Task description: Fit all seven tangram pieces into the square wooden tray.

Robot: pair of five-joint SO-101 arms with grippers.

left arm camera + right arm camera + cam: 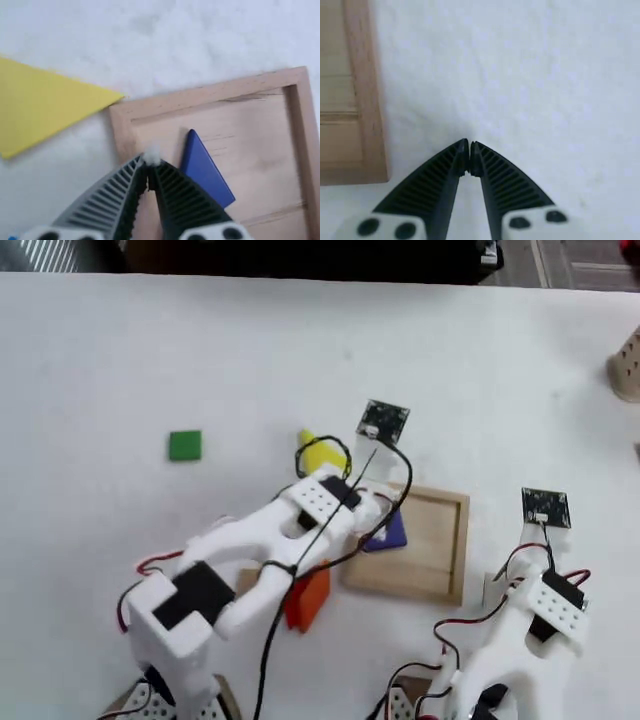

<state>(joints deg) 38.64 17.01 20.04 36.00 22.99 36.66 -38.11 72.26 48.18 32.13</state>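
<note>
The square wooden tray (440, 570) lies right of the table's centre. A blue piece (392, 533) rests inside it by its left rim, seen as a blue piece (204, 169) in the left wrist view. My left gripper (148, 169) is shut and empty, its tips over the tray rim (210, 92) just beside the blue piece. A yellow triangle (320, 453) lies outside the tray, behind its left corner, also the yellow triangle (42, 107). An orange piece (308, 598) sits under the left arm. A green square (185, 445) lies far left. My right gripper (470, 156) is shut and empty over bare table, right of the tray rim (369, 100).
The left arm (250, 560) stretches from the front left across to the tray. The right arm (540, 615) stands at the front right. A tan perforated object (626, 365) sits at the table's right edge. White tabletop spreads wide at the back and left.
</note>
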